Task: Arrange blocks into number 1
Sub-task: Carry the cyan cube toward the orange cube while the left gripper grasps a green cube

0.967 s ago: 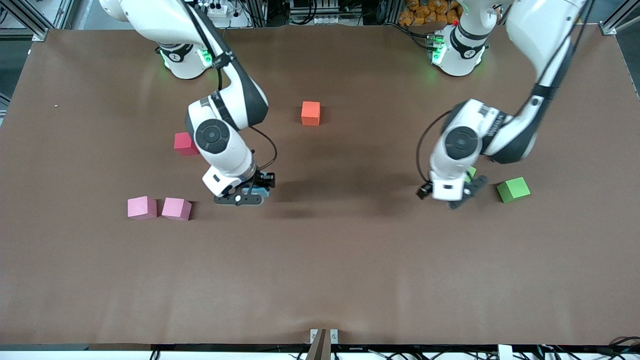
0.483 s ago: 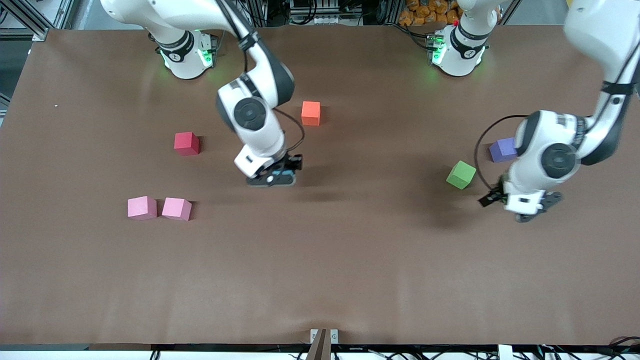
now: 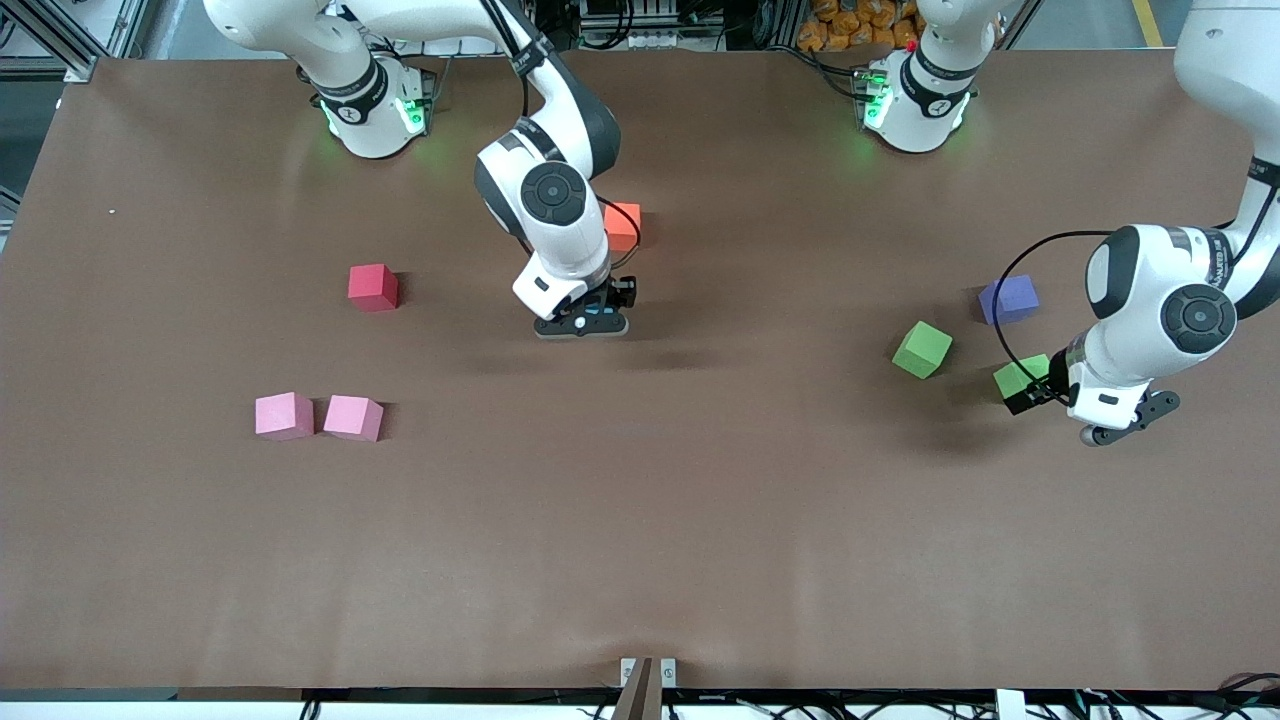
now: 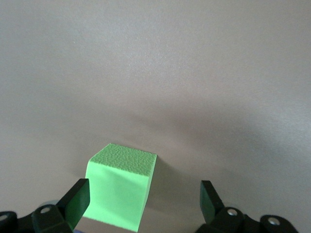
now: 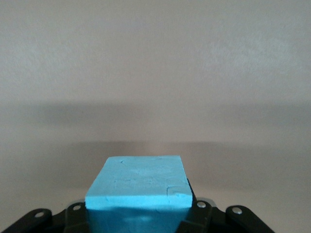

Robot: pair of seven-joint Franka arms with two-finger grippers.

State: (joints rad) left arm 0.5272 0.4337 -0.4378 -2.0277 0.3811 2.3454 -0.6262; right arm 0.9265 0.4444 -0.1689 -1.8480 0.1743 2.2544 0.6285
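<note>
My right fingers (image 3: 583, 322) are clamped on the light blue block (image 5: 138, 183); the right wrist view shows the block seated between them with its top face level. They hang over bare surface (image 3: 640, 520) near the middle, with the orange block (image 3: 624, 226) resting farther from the front camera and partly covered by my right wrist.

My left fingers (image 4: 145, 206) are spread wide and grip nothing. In the left wrist view, a green block (image 4: 119, 187) sits on the surface below the two pads, appearing nearer one pad (image 4: 77, 201) than the other. In the front view this block (image 3: 1020, 377) shows just beside my left wrist housing, toward the left arm's end of the surface. My left fingers are well above the surface there.

A second green block (image 3: 922, 349) lies near the first, toward the middle of the surface, turned at an angle. A purple cube (image 3: 1007, 299) rests farther from the front camera than both green blocks.

Toward the right arm's end, two pink blocks stand side by side: the outer one (image 3: 284, 415) and the inner one (image 3: 353, 417), close together or touching. A red cube (image 3: 373, 287) sits farther from the front camera than the pink pair, well apart from them.

The blocks are scattered; no single-file line is formed.
</note>
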